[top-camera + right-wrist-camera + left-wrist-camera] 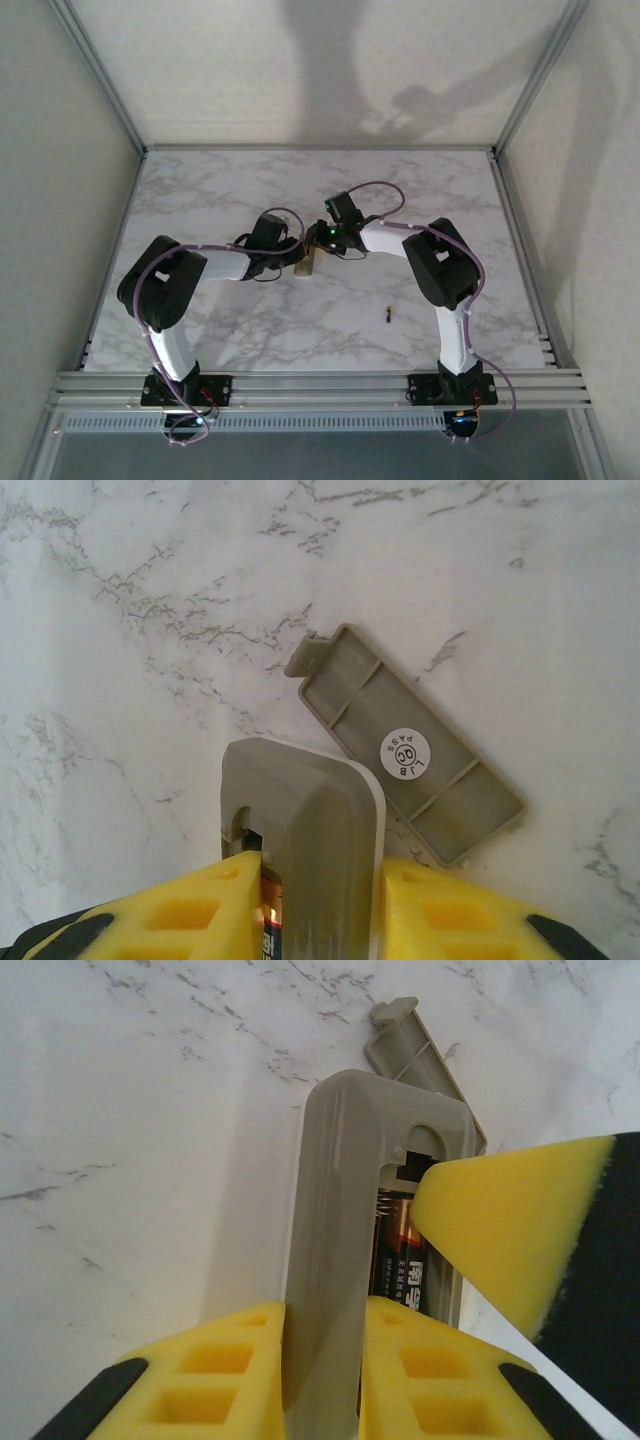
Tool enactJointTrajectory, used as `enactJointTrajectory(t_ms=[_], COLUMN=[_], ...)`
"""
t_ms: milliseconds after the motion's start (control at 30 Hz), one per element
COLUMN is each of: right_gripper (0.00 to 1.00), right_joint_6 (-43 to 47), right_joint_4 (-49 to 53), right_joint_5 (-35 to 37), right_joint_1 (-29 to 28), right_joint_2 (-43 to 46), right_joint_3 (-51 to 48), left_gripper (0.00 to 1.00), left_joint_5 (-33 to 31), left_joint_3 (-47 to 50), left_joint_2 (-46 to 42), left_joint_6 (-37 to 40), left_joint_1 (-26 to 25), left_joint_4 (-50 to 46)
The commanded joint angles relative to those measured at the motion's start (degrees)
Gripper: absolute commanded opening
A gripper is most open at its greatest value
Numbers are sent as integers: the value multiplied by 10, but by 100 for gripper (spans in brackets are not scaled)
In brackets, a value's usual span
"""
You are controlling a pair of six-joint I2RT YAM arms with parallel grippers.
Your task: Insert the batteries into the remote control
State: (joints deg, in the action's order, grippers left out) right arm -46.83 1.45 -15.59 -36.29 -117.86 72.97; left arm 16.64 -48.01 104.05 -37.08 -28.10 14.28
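The remote control (330,1240) lies flat on the marble, its tan back open, and my left gripper (322,1360) is shut across its body. One battery (405,1260), dark with a copper band, lies in the compartment. My right gripper (320,900) is part open across the remote control (320,820): one yellow finger (500,1230) presses on the seated battery (268,925) and the other bears on the remote's far side. In the top view both grippers (292,256) (320,245) meet at the remote (308,264). A second battery (387,314) lies loose on the table.
The tan battery cover (410,750) lies inside-up with a round QC sticker, just beyond the remote's end. Grey walls and aluminium rails (320,382) frame the marble table (200,200).
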Motion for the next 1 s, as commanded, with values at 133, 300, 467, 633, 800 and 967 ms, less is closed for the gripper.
enactJointTrajectory(t_ms=[133,300,467,633,800,967], right_gripper=[44,51,52,55,57,58], right_joint_6=[43,68,80,82,90,84], right_joint_4=[78,109,126,136,162,169], right_joint_5=[47,77,102,129,162,178], right_joint_1=[2,2,2,2,2,3], right_joint_2=[67,117,169,230,291,341], right_joint_3=[-7,-13,-54,-111,-166,-220], left_gripper=[20,23,28,38,41,42], left_joint_5=[-41,-44,-50,-61,-70,-79], left_joint_3=[-1,-16,-33,-43,-51,-55], left_joint_2=[38,28,19,8,-6,-16], left_joint_6=[9,5,1,-2,1,3], left_joint_1=[-4,-9,-19,-20,-20,-20], left_joint_4=[-77,-91,-107,-120,-130,-139])
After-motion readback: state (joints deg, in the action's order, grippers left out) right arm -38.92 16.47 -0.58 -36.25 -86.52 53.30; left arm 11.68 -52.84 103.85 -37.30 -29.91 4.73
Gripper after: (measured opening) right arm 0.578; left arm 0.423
